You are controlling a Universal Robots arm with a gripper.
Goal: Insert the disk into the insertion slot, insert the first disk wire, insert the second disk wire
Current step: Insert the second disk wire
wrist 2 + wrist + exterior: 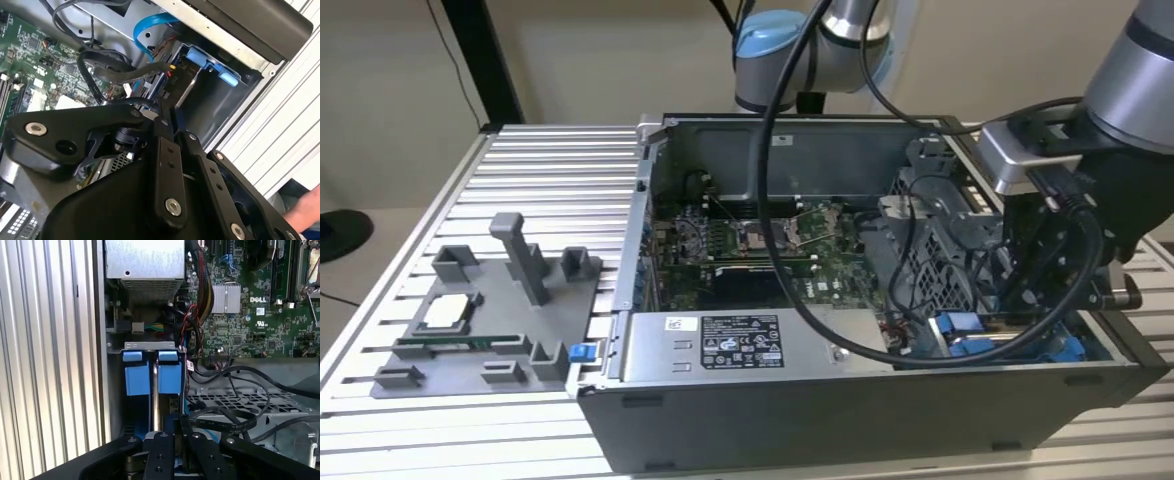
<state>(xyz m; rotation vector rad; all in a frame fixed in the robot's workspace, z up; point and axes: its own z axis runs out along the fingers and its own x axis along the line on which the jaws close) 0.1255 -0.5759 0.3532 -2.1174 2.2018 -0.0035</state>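
Note:
The disk (156,405) stands edge-on in the insertion slot (136,375) at the case's front corner, its silver edge between two blue tabs. The slot's blue plastic (958,325) lies low at the exterior view's right, and the blue frame (210,65) is seen in the second wrist view. My gripper (179,437) hangs just over the disk's end, fingers (165,150) close together. A flat black wire (225,422) runs into the gap between them. A black sleeved wire (125,75) ends in a connector (172,75) just beyond the gripper (162,111) tip.
The open computer case (854,410) sits on a ribbed aluminium table (520,180). Inside are the motherboard (761,250), the labelled power-supply box (734,345) and a perforated cage (240,400). A grey fixture (494,310) stands at the exterior view's left. A hand (305,212) rests beside the case.

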